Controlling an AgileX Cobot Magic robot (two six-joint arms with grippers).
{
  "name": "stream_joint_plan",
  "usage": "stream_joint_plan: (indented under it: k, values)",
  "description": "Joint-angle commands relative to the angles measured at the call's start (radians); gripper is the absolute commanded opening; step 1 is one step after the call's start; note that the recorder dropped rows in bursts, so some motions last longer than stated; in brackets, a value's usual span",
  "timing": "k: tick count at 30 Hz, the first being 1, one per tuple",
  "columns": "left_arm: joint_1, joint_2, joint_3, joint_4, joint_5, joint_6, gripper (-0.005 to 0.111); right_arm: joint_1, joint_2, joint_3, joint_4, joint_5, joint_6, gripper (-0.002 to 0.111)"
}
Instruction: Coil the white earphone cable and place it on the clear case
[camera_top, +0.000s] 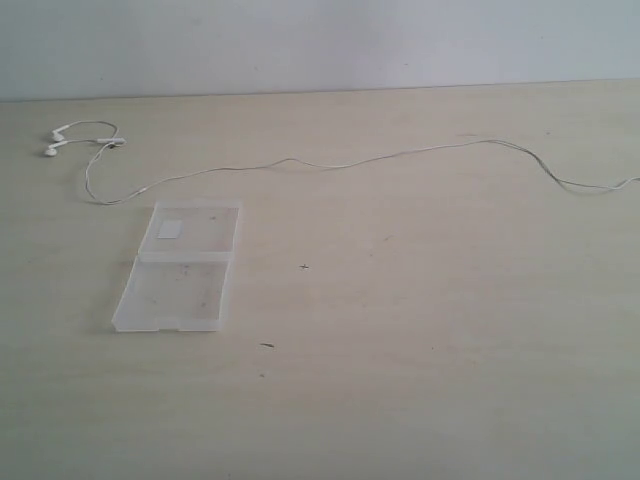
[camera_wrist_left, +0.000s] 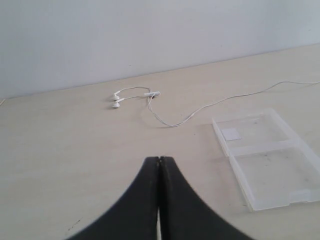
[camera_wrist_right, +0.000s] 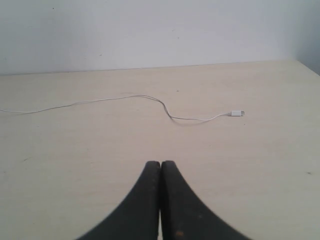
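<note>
Table (camera_top: 420, 330), light wood grain, pale wall behind.

Clear case (camera_top: 180, 265) lay open and flat on the left part of the table, its two rectangular halves joined at the hinge. The far half carried a small white square sticker (camera_top: 171, 230). The near half showed a few dark specks. Whether they sat on the plastic or on the table under it could not be told. The table grain showed through both halves.

White earphone cable (camera_top: 400, 155) lay uncoiled and wholly outside the case, stretched across the table from far left to the right edge of the exterior view. The two earbuds (camera_top: 52, 143) rested together at the far left corner, with the inline remote (camera_top: 112, 143) just beside them. From there the wire looped toward the sticker half, passing near its far corner but apart from it, then ran right in shallow waves. In the right wrist view the plug (camera_wrist_right: 236, 113) sat at the end of the wire, flat on the table.

Left fingers (camera_wrist_left: 145, 200): pressed together tip to tip, nothing between them, above the table near the case. Right fingers (camera_wrist_right: 145, 200): likewise closed and holding nothing, short of the wire's plug end.
</note>
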Motion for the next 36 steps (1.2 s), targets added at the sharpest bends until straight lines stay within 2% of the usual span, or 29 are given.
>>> stream_joint_plan:
  k: [1, 7, 10, 17, 23, 29, 36]
  values:
    - [0.001, -0.006, 0.002, -0.001, -0.005, -0.004, 0.0, -0.004, -0.005, 0.004, -0.002, -0.015, -0.008, 0.0]
    - [0.001, -0.006, 0.002, -0.001, -0.005, -0.004, 0.0, -0.004, -0.005, 0.004, -0.002, -0.015, -0.008, 0.0]
    - [0.001, -0.006, 0.002, 0.018, -0.053, -0.004, 0.0, -0.004, -0.005, 0.004, -0.002, -0.015, -0.008, 0.0]
    - [0.001, -0.006, 0.002, -0.082, -0.428, -0.039, 0.0, -0.004, -0.005, 0.004, -0.002, -0.015, -0.008, 0.0]
    - [0.001, -0.006, 0.002, -0.082, -0.65, -0.271, 0.0, -0.004, -0.005, 0.004, -0.002, -0.015, -0.008, 0.0]
    - [0.001, -0.006, 0.002, -0.08, -0.878, -0.323, 0.0, -0.004, -0.005, 0.004, -0.002, -0.015, -0.008, 0.0]
    - [0.001, -0.006, 0.002, -0.002, -1.272, -0.419, 0.0, -0.004, -0.005, 0.004, -0.002, -0.015, -0.008, 0.0]
